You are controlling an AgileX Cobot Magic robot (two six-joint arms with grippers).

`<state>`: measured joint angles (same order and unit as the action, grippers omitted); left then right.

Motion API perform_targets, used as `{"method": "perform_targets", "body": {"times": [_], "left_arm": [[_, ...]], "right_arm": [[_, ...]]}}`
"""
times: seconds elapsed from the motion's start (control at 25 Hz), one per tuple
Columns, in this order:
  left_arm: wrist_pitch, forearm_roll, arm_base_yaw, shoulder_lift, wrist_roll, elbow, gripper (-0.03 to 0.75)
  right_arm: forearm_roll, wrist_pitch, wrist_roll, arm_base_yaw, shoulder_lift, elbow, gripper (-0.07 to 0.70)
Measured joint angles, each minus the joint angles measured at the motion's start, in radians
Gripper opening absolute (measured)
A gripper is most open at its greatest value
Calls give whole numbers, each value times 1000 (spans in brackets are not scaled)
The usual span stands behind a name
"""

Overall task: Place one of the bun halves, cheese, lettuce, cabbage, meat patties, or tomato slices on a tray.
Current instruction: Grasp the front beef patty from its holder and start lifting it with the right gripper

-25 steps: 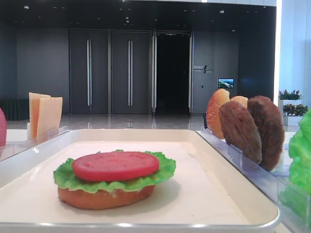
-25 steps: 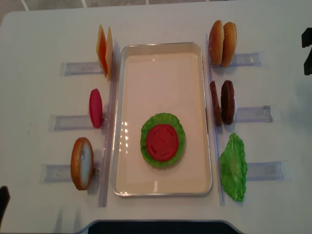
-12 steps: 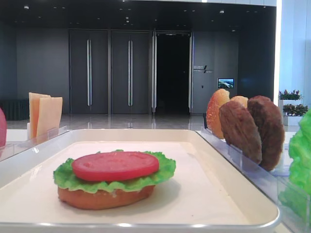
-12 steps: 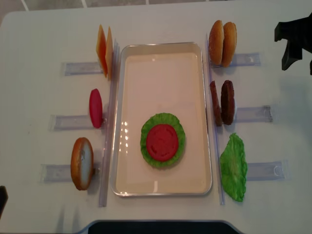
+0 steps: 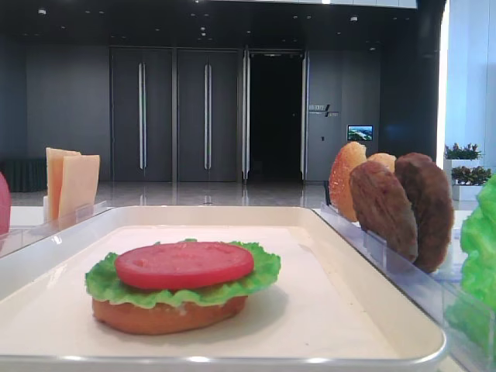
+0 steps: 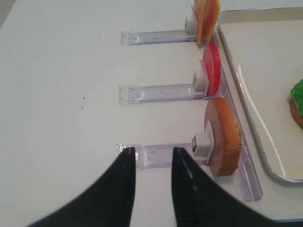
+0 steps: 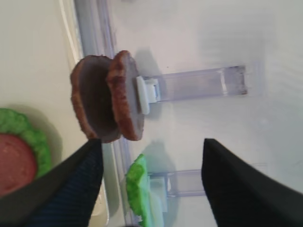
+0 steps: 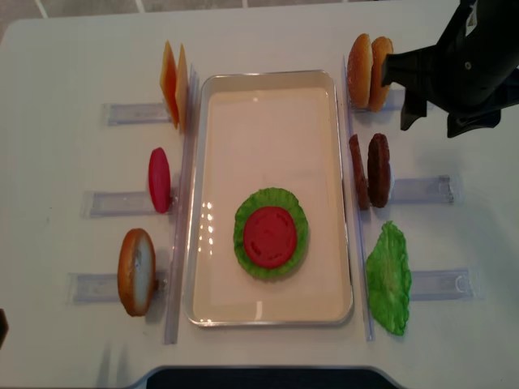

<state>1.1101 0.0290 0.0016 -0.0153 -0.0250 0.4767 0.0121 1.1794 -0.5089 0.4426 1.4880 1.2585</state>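
Two meat patties (image 8: 371, 170) upright in the rack beside the tray (image 8: 272, 105).
You see the right gripper (image 8: 430, 117) with jaws spread wide, empty, hovering near the patties. The left gripper (image 6: 151, 187) holds nothing; its fingers stand narrowly apart. On the tray, a bun base carries lettuce (image 8: 271, 232) and a tomato slice (image 8: 270, 237).
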Motion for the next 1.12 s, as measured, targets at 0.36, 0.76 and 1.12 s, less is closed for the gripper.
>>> {"method": "perform_targets", "body": {"times": [0.36,0.76,1.12], "left_arm": [[0,0,0,0,0,0,128],[0,0,0,0,0,0,113],[0,0,0,0,0,0,70]], "right_arm": [[0,-72,-97,159,6,0,461],[-1,-122,-105,228,71,0,461],[-6,-146,-85,256,147,0,461]]}}
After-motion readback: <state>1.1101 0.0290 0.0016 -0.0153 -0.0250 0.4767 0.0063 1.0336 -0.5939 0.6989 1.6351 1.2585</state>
